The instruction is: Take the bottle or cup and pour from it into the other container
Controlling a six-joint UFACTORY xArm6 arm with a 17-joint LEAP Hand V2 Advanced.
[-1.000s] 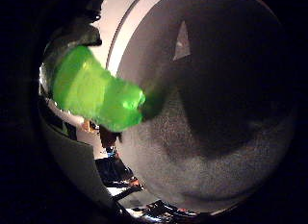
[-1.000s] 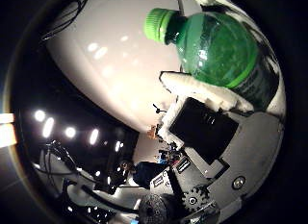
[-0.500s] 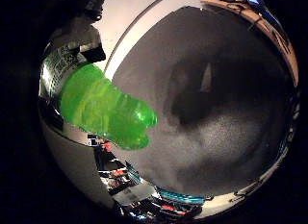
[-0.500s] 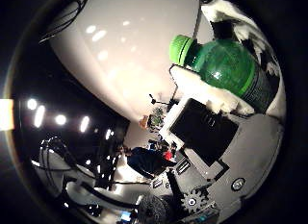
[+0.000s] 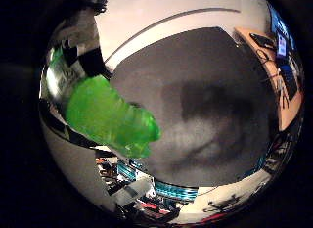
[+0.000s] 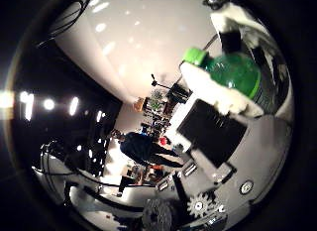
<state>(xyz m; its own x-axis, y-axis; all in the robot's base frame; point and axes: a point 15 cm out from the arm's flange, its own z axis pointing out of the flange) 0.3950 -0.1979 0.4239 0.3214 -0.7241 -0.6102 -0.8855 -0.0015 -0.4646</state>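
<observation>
Close against the palm: green bottle [image 6: 237, 75], held by the right hand [image 6: 223, 137]. White finger [image 6: 213, 89] curled across bottle's shoulder just below green cap [image 6: 194, 55]; second white-and-black finger [image 6: 237, 30] wrapped over far side. So: grasping the bottle, fingers closed round it. Cap on. Translucent green body, label band partly visible at the side next to the hand's body. Black flat pad of the hand [image 6: 210, 132] right beside the bottle, geared part [image 6: 199, 207] lower on the hand's body.

From the little finger side: bottle's lower body and ribbed base [image 5: 115, 123] filling a good share of the view, so very near the palm. Label end tucked under a black-and-white finger part [image 5: 83, 52]. Bottle base clear of any surface, nothing touching it underneath. Tilt cannot be judged from these views.

Beyond the bottle base: dark grey mat [image 5: 205, 110] with a soft dark shadow patch in the middle, lying on a pale surface [image 5: 161, 12]. Wooden desk [image 5: 274, 66] with dark items at the mat's far edge, too small to identify. Cluttered shelving or equipment [image 5: 151, 189] past the mat's other edge, details unclear.

Thumb side background: pale wall or ceiling [image 6: 148, 37] with bright light spots, row of lamps [image 6: 49, 104] in a dark area, distant room clutter. Second container not identifiable in either view.
</observation>
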